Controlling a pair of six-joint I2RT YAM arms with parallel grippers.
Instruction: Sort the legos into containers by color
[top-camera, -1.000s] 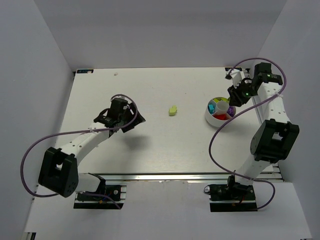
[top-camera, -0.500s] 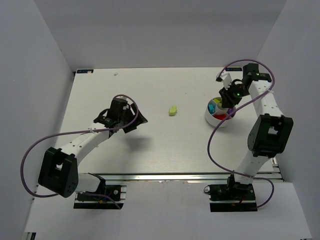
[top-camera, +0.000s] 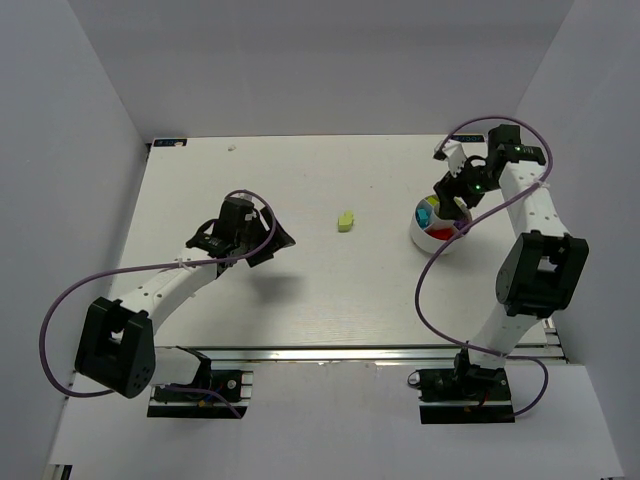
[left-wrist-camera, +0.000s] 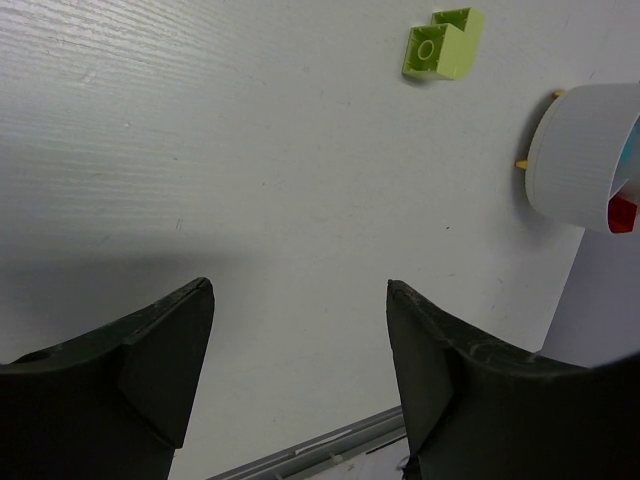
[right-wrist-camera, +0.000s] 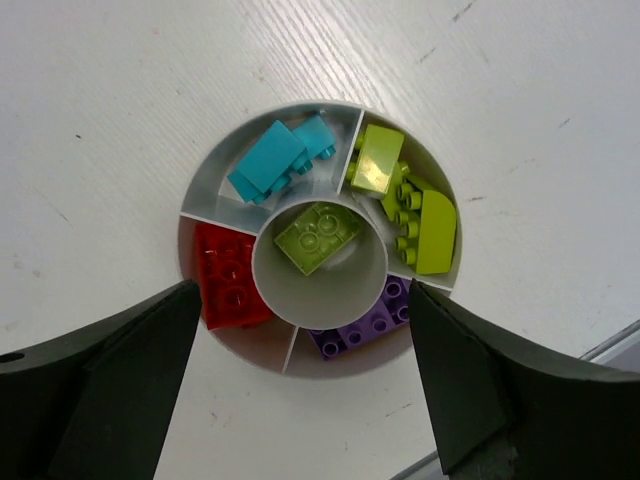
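Note:
The white divided bowl (top-camera: 428, 240) stands at the right of the table. In the right wrist view its containers (right-wrist-camera: 262, 345) hold cyan legos (right-wrist-camera: 280, 160), lime legos (right-wrist-camera: 405, 205), a red one (right-wrist-camera: 228, 285) and a purple one (right-wrist-camera: 365, 320). One more lime brick (right-wrist-camera: 318, 237) lies in the round centre cup. My right gripper (right-wrist-camera: 304, 290) hovers straight above the bowl, open wide and empty. A loose lime lego (top-camera: 345, 221) lies mid-table, also in the left wrist view (left-wrist-camera: 442, 45). My left gripper (left-wrist-camera: 298, 284) is open and empty over bare table, well short of it.
The left gripper (top-camera: 275, 237) sits left of centre and the right gripper (top-camera: 455, 195) at the bowl. White walls close in the table on three sides. A metal rail (top-camera: 330, 352) runs along the near edge, and purple cables loop off both arms.
The right arm swung in from the bowl's right side to hang over it, and its jaws opened wide. The left arm stayed still.

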